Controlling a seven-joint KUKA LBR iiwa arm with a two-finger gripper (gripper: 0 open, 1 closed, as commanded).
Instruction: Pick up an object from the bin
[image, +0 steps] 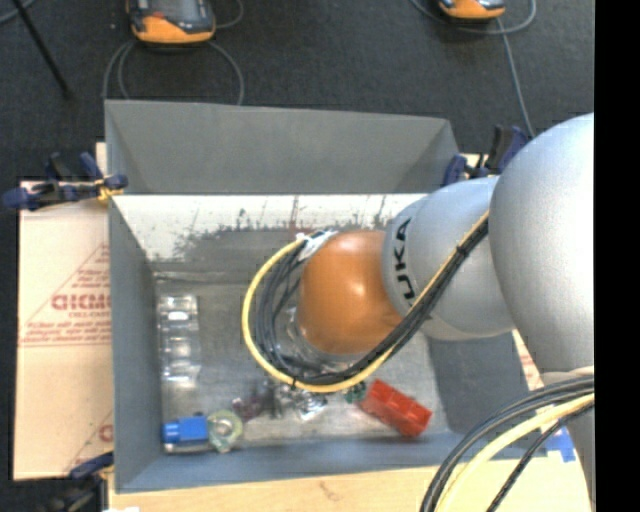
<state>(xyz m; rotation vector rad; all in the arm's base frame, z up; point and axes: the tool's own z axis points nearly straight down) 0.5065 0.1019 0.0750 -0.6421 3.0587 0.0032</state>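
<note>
Along the grey bin's (130, 330) front lie a clear ribbed plastic piece (178, 340), a blue block (185, 432), a pale ring (225, 430), then the pincer (297, 398) (its opening cannot be told) low over small dark clutter (262, 402), with a red brick (397, 408) just beside.

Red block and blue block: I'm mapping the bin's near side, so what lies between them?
In the camera view, a pale ring lies beside the blue block, then a small heap of dark bits, then the red block.

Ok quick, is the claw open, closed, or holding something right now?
Claw: cannot be told; the arm's orange cover mostly hides it, low at the front of the bin, near a red block.
</note>
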